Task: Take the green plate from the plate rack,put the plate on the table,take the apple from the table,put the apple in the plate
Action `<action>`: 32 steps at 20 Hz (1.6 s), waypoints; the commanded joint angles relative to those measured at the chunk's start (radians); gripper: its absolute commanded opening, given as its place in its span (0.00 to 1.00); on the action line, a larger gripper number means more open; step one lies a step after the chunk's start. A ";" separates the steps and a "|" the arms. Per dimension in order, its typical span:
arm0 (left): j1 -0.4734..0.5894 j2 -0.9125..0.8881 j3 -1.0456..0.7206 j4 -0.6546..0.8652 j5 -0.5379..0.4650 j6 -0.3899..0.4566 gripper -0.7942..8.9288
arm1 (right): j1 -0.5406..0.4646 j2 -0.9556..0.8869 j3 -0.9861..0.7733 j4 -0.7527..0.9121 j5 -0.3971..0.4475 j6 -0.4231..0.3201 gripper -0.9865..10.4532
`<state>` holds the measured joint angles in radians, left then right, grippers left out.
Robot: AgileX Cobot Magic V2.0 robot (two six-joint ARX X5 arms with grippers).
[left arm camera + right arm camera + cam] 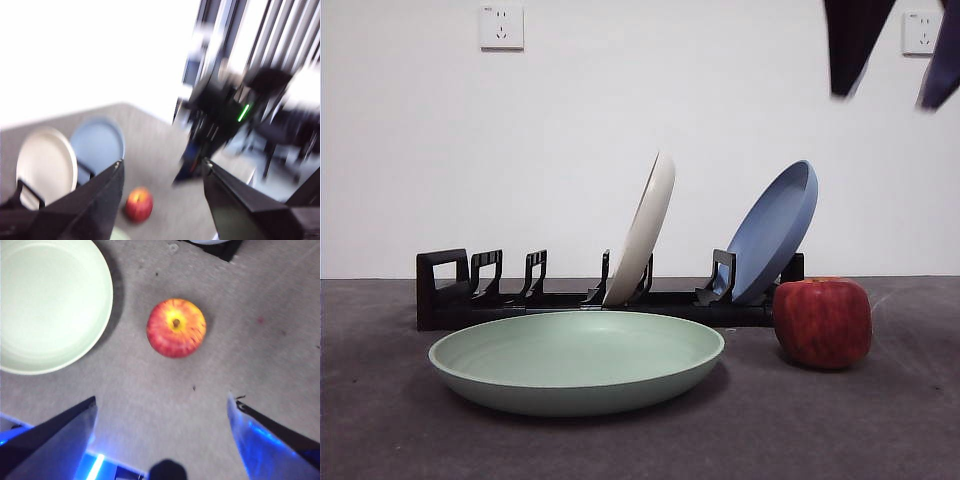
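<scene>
The green plate (575, 360) (50, 305) lies flat on the table (880, 430), in front of the plate rack (445, 292). The red apple (822, 322) (176, 327) (138, 204) stands on the table to the plate's right, apart from it. My right gripper (162, 399) (892, 55) hangs open high above the apple, with nothing between its jaws. In the blurred left wrist view my left gripper (162, 162) is raised and open, holding nothing.
A cream-white plate (645, 232) (45, 165) and a blue plate (775, 232) (97, 145) lean in the rack behind. The rack's slots near its loop handle hold nothing. The other arm (220, 107) shows blurred in the left wrist view.
</scene>
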<state>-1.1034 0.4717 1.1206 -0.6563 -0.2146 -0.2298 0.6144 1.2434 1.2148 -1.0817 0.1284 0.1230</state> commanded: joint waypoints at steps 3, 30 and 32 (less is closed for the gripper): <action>-0.002 -0.060 -0.004 0.000 -0.022 -0.013 0.34 | -0.003 0.031 -0.114 0.150 0.003 -0.009 0.47; -0.002 -0.046 -0.004 -0.090 -0.022 -0.058 0.34 | -0.118 0.412 -0.142 0.407 -0.075 -0.052 0.47; -0.002 -0.046 -0.004 -0.091 -0.022 -0.065 0.34 | -0.118 0.420 -0.142 0.406 -0.065 -0.047 0.42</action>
<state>-1.1034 0.4252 1.1198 -0.7509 -0.2333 -0.2832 0.4961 1.6558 1.0805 -0.6792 0.0639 0.0784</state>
